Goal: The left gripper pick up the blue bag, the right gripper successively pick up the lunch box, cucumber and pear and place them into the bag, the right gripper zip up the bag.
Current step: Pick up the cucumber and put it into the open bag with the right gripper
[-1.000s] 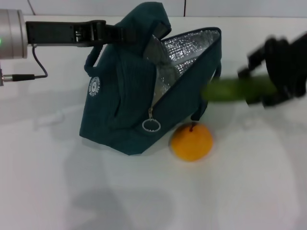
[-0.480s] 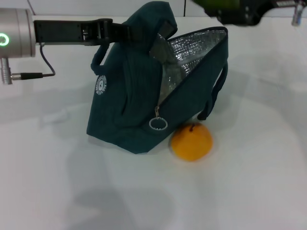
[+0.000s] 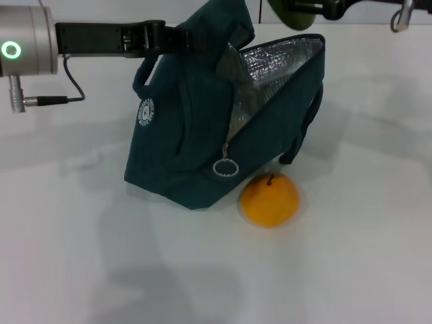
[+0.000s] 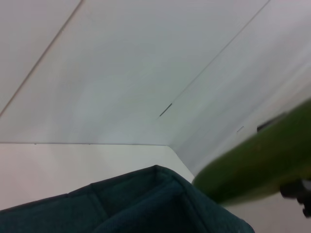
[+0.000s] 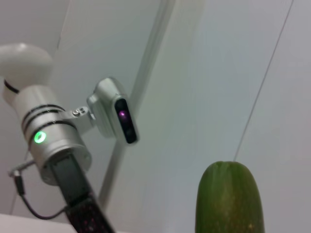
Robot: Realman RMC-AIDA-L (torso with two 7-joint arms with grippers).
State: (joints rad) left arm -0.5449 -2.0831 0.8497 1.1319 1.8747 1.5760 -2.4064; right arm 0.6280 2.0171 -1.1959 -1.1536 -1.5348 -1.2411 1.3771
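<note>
Bag point(image 3: 196, 142) position: it is held raised at one end on the white table point(image 3: 351, 256), its base edge resting on the surface and its mouth open, so that the silver foil lining point(image 3: 270, 71) is exposed. The left pincer point(image 3: 177, 39) is closed on the bag at its top, beside the handle point(image 3: 140, 79); the arm reaches in from the robot's left, and a green ring light point(image 3: 11, 50) is lit on its silver wrist. A white round logo point(image 3: 146, 112) is seen on the bag's side, and the ring zip pull point(image 3: 225, 167) hangs at the lower end of the opening.

The cucumber point(image 3: 291, 12) is held above the open mouth, at the top edge of the head view. It is gripped by the right pincer point(image 3: 322, 8), of which only a dark part is visible there; the degree of finger opening cannot be read beyond the fact that the cucumber is carried. In the left wrist view the cucumber point(image 4: 257, 162) is seen just above the bag's top edge point(image 4: 155, 194), apart from it. In the right wrist view only its rounded end point(image 5: 229, 196) is shown.

The pear point(image 3: 269, 199) rests on the table just beside the bag's lower corner, stem up. No lunch box other than the bag itself can be seen in any view.
</note>
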